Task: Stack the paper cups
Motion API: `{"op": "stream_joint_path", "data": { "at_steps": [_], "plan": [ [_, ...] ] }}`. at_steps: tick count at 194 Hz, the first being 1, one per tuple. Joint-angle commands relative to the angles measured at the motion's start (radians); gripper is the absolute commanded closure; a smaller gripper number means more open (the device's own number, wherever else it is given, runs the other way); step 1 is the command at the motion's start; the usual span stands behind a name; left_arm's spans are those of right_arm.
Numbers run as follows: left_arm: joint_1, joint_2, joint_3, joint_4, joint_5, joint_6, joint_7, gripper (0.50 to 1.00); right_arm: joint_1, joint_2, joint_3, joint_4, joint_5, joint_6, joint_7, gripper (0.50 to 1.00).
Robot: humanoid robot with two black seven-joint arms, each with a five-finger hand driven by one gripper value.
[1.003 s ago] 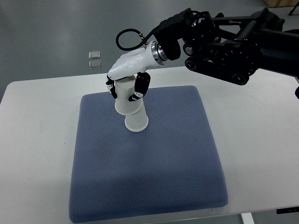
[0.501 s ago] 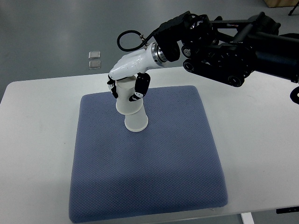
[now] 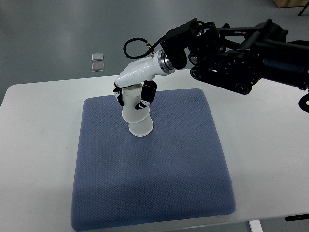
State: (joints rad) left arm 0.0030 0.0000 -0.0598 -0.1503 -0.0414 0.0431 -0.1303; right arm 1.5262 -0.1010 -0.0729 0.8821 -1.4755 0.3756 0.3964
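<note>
Right robot hand (image 3: 135, 92) around stacked paper cups (image 3: 135, 111) — on blue pad (image 3: 159, 174).

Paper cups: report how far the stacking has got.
Not done yet: the upper cup is partway down over the lower cup on the blue mat, both upside down. In hand: the right hand is shut on the upper cup, so it is not released. Left: lower the upper cup the rest of the way, let go and draw the arm away. The cup is not yet fully seated. No other loose cups show on the mat.
</note>
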Motion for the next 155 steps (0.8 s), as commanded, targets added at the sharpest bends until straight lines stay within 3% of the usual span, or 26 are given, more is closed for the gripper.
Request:
{"op": "stream_joint_path", "data": {
  "at_steps": [1, 17, 60, 145, 155],
  "plan": [
    [0.000, 0.000, 0.000, 0.000, 0.000, 0.000, 0.000, 0.500, -0.011, 0.004, -0.001, -0.012, -0.002, -0.011, -0.001, 0.814],
    [0.000, 0.000, 0.000, 0.000, 0.000, 0.000, 0.000, 0.500, -0.012, 0.006, 0.001, -0.012, -0.002, -0.011, -0.001, 0.795],
    [0.000, 0.000, 0.000, 0.000, 0.000, 0.000, 0.000, 0.500, -0.020, 0.014, 0.004, -0.012, 0.001, -0.021, -0.001, 0.646],
    [0.000, 0.000, 0.000, 0.000, 0.000, 0.000, 0.000, 0.500, -0.018, 0.012, 0.005, -0.014, 0.009, -0.030, -0.002, 0.638],
    [0.000, 0.000, 0.000, 0.000, 0.000, 0.000, 0.000, 0.500, -0.018, 0.012, 0.005, -0.017, 0.012, -0.038, -0.001, 0.613]
  ]
}}
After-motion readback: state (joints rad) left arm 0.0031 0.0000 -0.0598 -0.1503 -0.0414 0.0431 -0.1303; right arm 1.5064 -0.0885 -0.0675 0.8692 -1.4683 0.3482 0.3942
